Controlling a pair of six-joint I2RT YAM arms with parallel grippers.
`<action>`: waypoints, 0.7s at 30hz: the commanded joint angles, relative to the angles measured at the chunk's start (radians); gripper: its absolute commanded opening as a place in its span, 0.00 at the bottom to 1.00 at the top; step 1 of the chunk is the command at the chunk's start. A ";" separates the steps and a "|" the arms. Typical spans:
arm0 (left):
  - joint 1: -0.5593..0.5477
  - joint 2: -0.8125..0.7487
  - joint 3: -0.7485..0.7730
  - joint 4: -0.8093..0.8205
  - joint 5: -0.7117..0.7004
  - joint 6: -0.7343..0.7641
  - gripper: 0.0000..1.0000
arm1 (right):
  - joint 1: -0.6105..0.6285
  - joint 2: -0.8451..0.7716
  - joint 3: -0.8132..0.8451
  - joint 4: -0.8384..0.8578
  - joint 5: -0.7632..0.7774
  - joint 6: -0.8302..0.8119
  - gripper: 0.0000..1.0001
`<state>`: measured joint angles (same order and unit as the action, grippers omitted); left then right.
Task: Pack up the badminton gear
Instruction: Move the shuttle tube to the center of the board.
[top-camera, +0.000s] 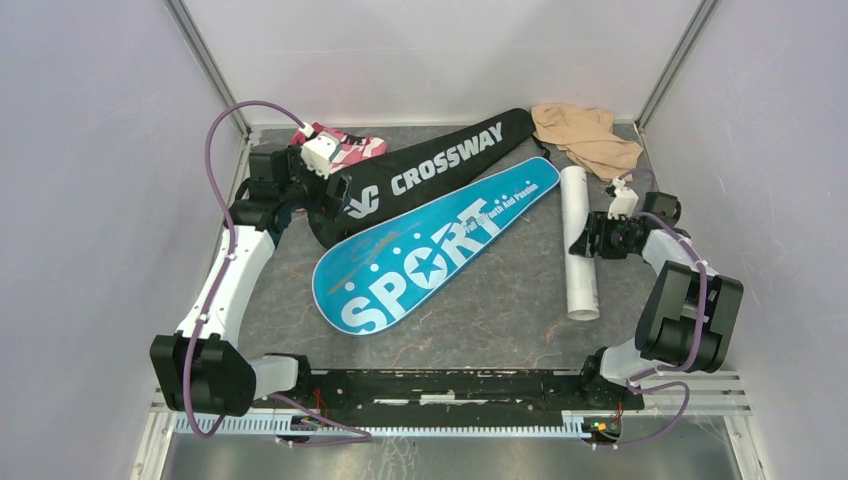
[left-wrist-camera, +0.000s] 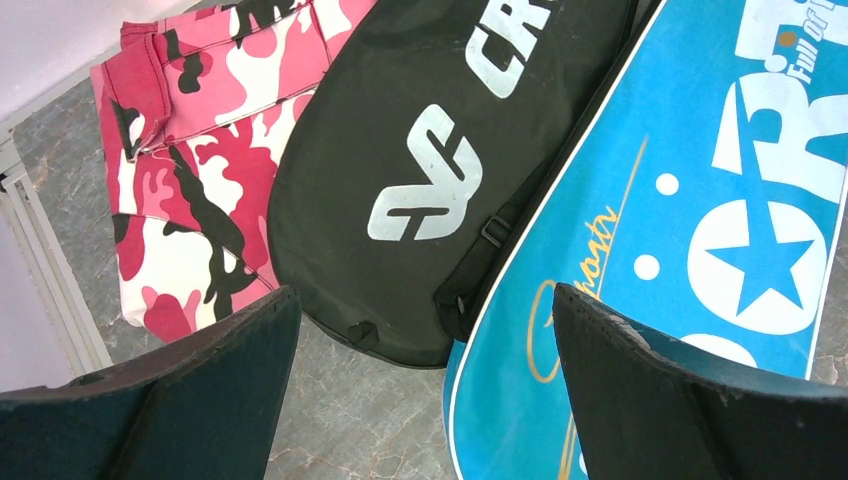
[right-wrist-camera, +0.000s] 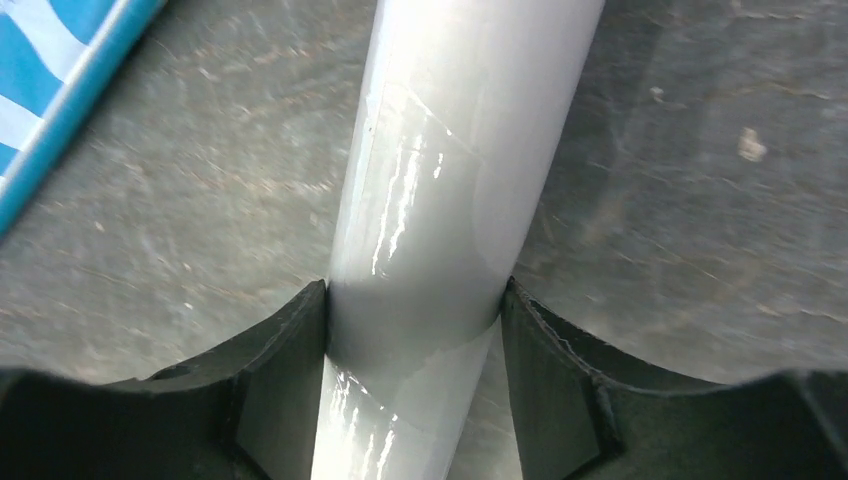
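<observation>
The black "CROSSWAY" racket cover (top-camera: 440, 160) lies diagonally at the back, its wide end at the left. The blue "SPORT" racket cover (top-camera: 430, 245) lies beside it, slightly overlapping. My left gripper (top-camera: 333, 195) hovers open and empty over the black cover's wide end (left-wrist-camera: 420, 150), with the blue cover (left-wrist-camera: 680, 230) under its right finger (left-wrist-camera: 640, 390). The long white tube (top-camera: 578, 280) lies on the right. My right gripper (top-camera: 584, 243) is partly open around the tube (right-wrist-camera: 450, 180) near its middle, both fingers against its sides. Rackets and shuttlecocks are not in view.
A pink-and-white camouflage cloth (top-camera: 350, 148) lies at the back left, partly under the black cover and the left arm, and shows in the left wrist view (left-wrist-camera: 190, 200). A beige cloth (top-camera: 585, 135) lies at the back right. Walls enclose the grey marbled table (top-camera: 500, 310).
</observation>
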<state>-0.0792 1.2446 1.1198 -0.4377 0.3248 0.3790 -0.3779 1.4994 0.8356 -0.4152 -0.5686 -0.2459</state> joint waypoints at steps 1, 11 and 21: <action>0.002 -0.033 -0.004 0.038 0.031 0.008 1.00 | 0.062 -0.021 -0.059 0.165 -0.065 0.220 0.68; 0.002 -0.047 -0.022 0.036 0.034 0.009 1.00 | 0.171 -0.041 -0.059 0.209 -0.162 0.277 0.98; 0.004 -0.109 -0.091 0.105 -0.082 -0.111 1.00 | 0.166 -0.200 0.040 0.051 -0.078 0.027 0.98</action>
<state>-0.0792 1.1820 1.0447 -0.4133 0.3115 0.3611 -0.2081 1.3888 0.7902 -0.3149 -0.6693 -0.0978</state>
